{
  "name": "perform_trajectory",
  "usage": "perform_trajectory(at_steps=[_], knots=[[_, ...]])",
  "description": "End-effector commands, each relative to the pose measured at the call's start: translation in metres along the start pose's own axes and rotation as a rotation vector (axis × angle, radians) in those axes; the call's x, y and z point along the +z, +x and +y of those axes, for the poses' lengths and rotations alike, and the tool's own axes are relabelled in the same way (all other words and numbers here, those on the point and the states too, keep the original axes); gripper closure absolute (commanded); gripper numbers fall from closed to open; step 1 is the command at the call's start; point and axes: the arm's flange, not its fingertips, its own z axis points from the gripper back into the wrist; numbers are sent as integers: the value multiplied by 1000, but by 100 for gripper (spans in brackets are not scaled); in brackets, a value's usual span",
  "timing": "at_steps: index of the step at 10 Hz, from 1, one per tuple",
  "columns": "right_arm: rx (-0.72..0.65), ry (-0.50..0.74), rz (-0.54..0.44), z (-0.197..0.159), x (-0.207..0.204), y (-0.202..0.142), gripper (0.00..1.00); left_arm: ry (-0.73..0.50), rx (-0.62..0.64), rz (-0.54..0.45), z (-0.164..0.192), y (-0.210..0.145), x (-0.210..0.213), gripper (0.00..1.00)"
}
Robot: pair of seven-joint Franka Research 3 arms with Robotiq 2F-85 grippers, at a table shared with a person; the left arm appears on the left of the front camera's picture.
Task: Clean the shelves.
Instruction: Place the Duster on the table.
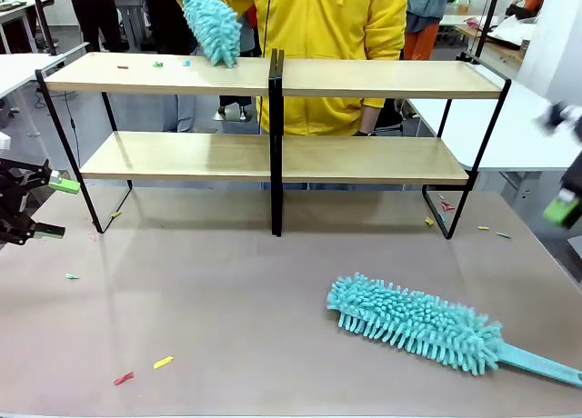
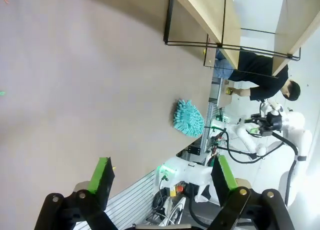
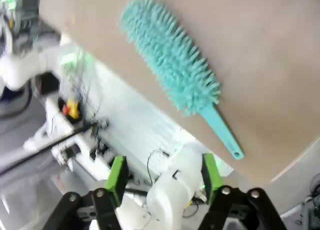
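Observation:
The shelves (image 1: 364, 78) stand across the far half of the table, four light-wood boards in black frames; their end also shows in the left wrist view (image 2: 212, 12). A person in yellow holds a teal duster (image 1: 211, 23) on the top board, left of the centre post. A second teal duster (image 1: 418, 323) lies flat on the table at the front right, with its handle pointing right (image 3: 172, 65) (image 2: 187, 117). My left gripper (image 1: 56, 208) hovers open at the left edge (image 2: 162, 174). My right gripper (image 1: 564, 204) is blurred at the right edge, open and holding nothing (image 3: 164, 171).
Small coloured scraps (image 1: 157, 64) lie on the top board near the person's duster. More scraps (image 1: 163, 362) dot the brown table at the front left and by the rack's right foot (image 1: 429, 221). White tables (image 1: 509, 127) stand on either side behind.

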Motion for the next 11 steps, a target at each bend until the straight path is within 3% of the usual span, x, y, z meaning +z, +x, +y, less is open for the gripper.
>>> perform_trajectory(at_steps=[1, 2, 4, 5, 6, 11], knots=[[-140, -51, -234, 19, 21, -27, 0, -26, -1, -5, 0, -3, -3, 0], [-52, 171, -228, 36, 25, -38, 0, -26, -1, -5, 0, -3, -3, 0], [47, 409, -94, 45, 7, -37, 0, -26, -1, -5, 0, -3, -3, 0], [29, 412, -29, 45, -6, -30, 0, -26, -1, -5, 0, -3, -3, 0], [-1, 272, -169, 49, 27, -46, 0, -26, -1, -5, 0, -3, -3, 0], [-1, 272, -169, 49, 27, -46, 0, -26, -1, -5, 0, -3, -3, 0]])
